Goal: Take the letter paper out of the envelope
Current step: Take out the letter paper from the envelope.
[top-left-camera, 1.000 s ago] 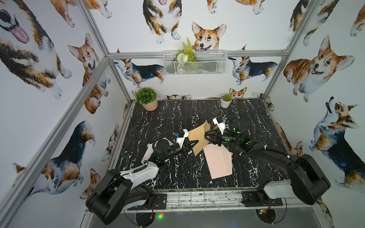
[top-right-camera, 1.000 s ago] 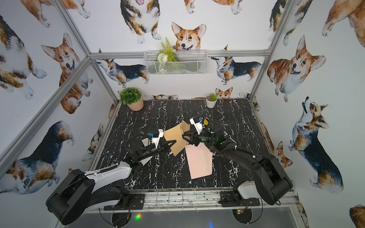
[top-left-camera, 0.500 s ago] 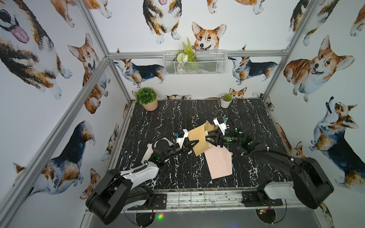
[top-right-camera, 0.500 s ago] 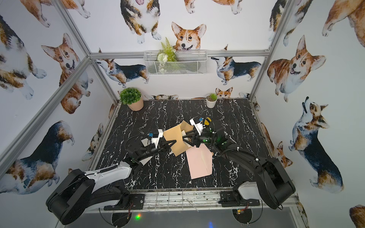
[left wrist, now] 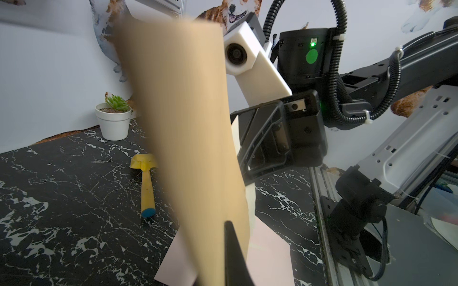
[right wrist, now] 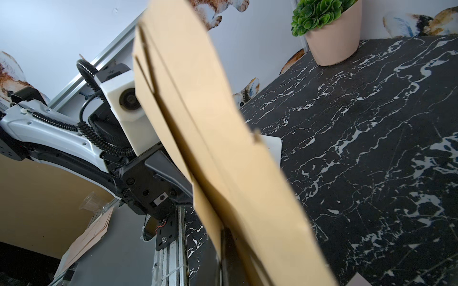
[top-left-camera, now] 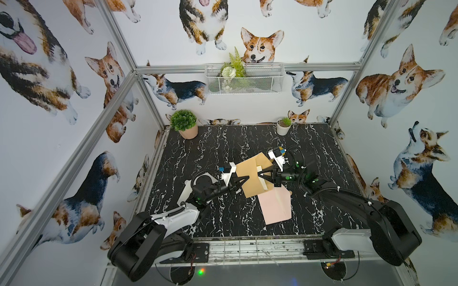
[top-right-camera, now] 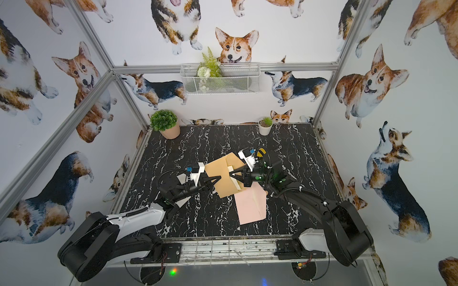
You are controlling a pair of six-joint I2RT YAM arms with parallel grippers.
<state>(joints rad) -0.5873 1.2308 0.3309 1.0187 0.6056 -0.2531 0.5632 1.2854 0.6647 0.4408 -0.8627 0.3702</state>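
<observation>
A tan envelope [top-left-camera: 251, 177] hangs above the dark table, held between both arms. My left gripper [top-left-camera: 247, 177] is shut on its left edge, and one dark finger [left wrist: 230, 247] lies against the tan face in the left wrist view. A cream strip of letter paper [top-left-camera: 263, 183] shows along the envelope's right, open side. My right gripper [top-left-camera: 259, 175] is shut there on that strip. In the right wrist view the tan layers [right wrist: 223, 153] hide most of its jaws and the paper. Both top views show this; the envelope [top-right-camera: 223, 177] sits between the left gripper [top-right-camera: 219, 177] and right gripper [top-right-camera: 230, 175].
A pink sheet [top-left-camera: 276, 206] lies flat on the table [top-left-camera: 223, 222] just below the envelope. A yellow toy hammer [left wrist: 146, 183] lies behind it. A white pot [top-left-camera: 283, 126] and a pink pot [top-left-camera: 188, 131] stand at the back edge. White paper [right wrist: 271, 146] lies near the left arm.
The right gripper has gone from open to shut at the envelope's right side. The envelope's flap has swung open, and the left gripper still holds the left edge.
</observation>
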